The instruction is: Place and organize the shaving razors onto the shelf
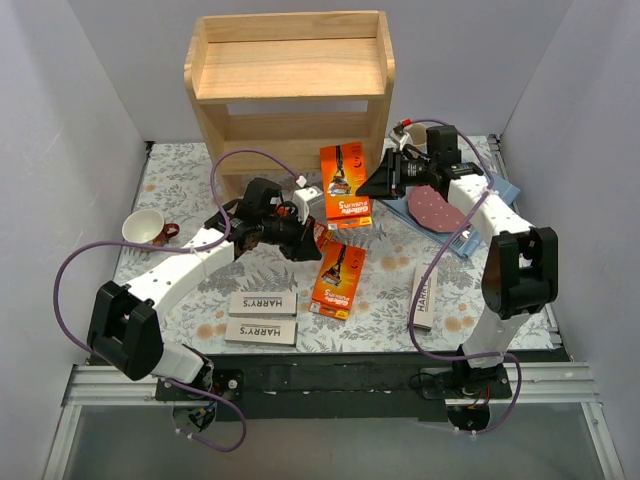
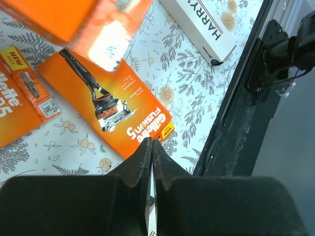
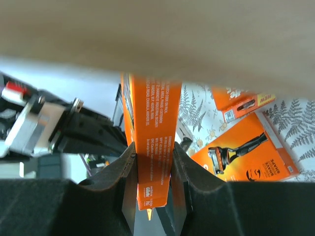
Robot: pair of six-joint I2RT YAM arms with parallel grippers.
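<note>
While right end effector (image 3: 153, 150) clamps orange pack (image 3: 155, 108), left end effector (image 2: 151, 143) together, outstretched.

The left arm (image 1: 180, 268) and right arm (image 1: 497, 215) are white-linked with black joints and looping purple cables (image 1: 60, 275).

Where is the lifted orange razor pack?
Top view, centre: the orange pack is pinched between the right arm's fingers, just in front of the shelf.
</note>
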